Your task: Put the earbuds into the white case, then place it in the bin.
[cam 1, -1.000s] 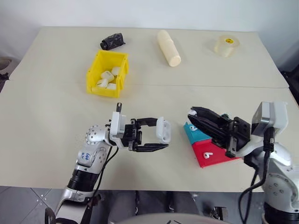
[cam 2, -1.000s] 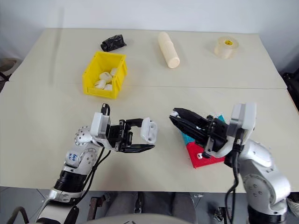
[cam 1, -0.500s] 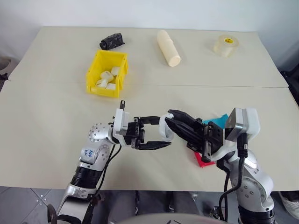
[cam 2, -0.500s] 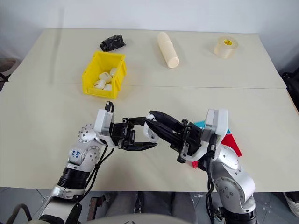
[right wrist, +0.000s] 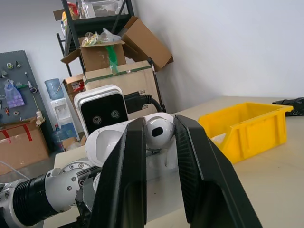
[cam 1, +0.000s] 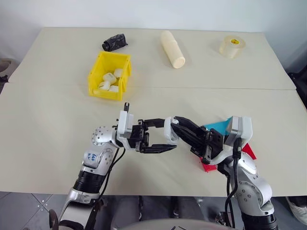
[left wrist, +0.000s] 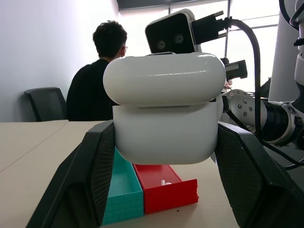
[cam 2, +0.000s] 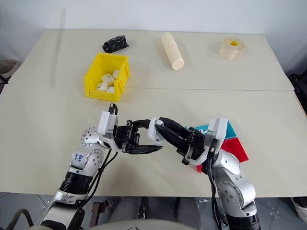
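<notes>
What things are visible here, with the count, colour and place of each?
white case: one, white, lid open, above the table, in the left tool.
earbud: one, white, between the right tool's fingers, at the case.
earbud: one, white, in the red tray.
bin: one, yellow, far left, holding white pieces.
red tray: one, red, beside the teal tray.
teal tray: one, teal.
cylinder: one, cream, far centre.
tape roll: one, clear, far right.
black object: one, behind the bin.
person: one, dark top, seated beyond.
left tool: shut on the case.
right tool: shut on an earbud.

Both arms are silver-grey metal with ribbed black forearm sections and looping black cables. The left gripper [cam 1: 160, 136] and right gripper [cam 1: 176, 123] have black fingers, each behind a white boxy wrist camera housing.
</notes>
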`<state>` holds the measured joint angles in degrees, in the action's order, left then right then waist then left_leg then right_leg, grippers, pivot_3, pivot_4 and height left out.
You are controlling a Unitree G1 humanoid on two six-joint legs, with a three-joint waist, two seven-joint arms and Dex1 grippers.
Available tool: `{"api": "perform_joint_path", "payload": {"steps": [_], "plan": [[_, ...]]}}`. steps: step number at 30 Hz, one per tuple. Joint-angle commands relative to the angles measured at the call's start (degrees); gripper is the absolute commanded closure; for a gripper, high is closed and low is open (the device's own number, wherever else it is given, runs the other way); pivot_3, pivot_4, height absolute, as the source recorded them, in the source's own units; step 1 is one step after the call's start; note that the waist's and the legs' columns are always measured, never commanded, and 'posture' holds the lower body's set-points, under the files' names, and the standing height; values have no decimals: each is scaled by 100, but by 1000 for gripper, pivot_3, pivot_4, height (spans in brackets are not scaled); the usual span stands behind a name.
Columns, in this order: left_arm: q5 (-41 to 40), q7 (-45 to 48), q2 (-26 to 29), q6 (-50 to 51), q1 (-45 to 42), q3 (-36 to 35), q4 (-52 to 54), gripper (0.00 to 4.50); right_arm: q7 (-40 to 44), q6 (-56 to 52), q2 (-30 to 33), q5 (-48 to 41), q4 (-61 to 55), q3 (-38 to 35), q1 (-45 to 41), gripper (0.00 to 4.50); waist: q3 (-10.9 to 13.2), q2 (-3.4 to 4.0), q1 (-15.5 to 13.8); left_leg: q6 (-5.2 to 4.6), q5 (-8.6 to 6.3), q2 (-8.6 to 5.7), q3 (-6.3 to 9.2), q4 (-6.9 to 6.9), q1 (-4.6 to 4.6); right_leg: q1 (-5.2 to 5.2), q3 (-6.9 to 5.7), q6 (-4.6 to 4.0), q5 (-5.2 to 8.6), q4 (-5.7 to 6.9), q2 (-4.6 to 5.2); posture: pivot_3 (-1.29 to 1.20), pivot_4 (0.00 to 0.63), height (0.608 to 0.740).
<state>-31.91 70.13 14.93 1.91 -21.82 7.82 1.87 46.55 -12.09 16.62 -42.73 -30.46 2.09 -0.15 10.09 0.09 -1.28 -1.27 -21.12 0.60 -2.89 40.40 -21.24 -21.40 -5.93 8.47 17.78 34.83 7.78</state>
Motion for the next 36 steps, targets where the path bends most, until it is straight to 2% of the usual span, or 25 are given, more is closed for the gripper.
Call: {"api": "perform_joint_path", "payload": {"steps": [1,3,5,8,12,15,16,19,22,26,32,36], "plan": [[-67,-68,-60,-46,-66,-28,274,1724,11,-2,32,115,150,92,47,4015,0,0,-1,0,0,0,0,0,0,0,0,0,0,0,0,0,150,740],[-58,-60,-72,-56,-76,-27,272,1724,95,-181,159,-15,202,111,38,4015,0,0,-1,0,0,0,0,0,0,0,0,0,0,0,0,0,150,740],[-43,-56,-88,-60,-85,-26,268,1724,155,-371,250,-218,203,106,25,3305,0,1,-5,0,0,1,0,0,0,0,0,0,0,0,0,0,150,740],[-30,-52,-104,-61,-92,-23,269,1724,154,-305,307,-226,154,0,-70,2509,0,1,-1,0,0,5,0,-2,0,-1,0,0,0,-1,0,0,150,740],[16,-25,-42,-70,-9,-39,245,1724,89,-278,648,-308,-77,-469,-209,1118,1,1,-12,0,0,6,0,-2,0,-1,0,0,0,-1,1,0,150,740],[82,0,93,-127,163,-92,239,1724,280,-378,1297,-496,-297,-1108,4,217,1,1,-18,-2,-1,8,1,-3,-2,-1,0,0,0,-3,9,0,150,740],[109,3,150,-158,228,-126,216,1724,438,-415,1591,-518,-330,-1361,164,60,1,2,-15,-3,-2,8,0,-5,-3,-1,0,0,0,-5,12,0,150,740],[180,6,313,-283,397,-202,143,1724,984,-323,2269,-426,-165,-2099,710,60,2,2,-22,-4,-2,5,0,-21,-1,0,-2,0,0,-14,12,0,150,740],[282,-76,387,-411,513,-262,98,1724,1924,107,2819,-34,500,-2906,1402,60,2,2,-47,-4,-2,3,-3,-22,0,2,-2,0,0,-18,8,0,150,740],[418,-294,310,-562,519,-307,21,1724,2683,899,3105,483,1889,-3466,1692,60,3,-1,-28,-11,0,3,-6,-22,10,21,-2,8,-5,-34,11,0,150,740],[603,-575,140,-769,507,-264,-6,1724,3095,1630,3357,982,3020,-3390,1162,60,3,5,9,-10,1,9,-11,-24,17,21,-1,9,-6,-34,9,0,150,740],[633,-631,127,-838,583,-221,107,1724,3087,1238,3662,1093,2808,-2857,500,60,4,11,7,-5,4,13,-12,-23,19,20,-1,10,-6,-32,9,0,150,740]]}}
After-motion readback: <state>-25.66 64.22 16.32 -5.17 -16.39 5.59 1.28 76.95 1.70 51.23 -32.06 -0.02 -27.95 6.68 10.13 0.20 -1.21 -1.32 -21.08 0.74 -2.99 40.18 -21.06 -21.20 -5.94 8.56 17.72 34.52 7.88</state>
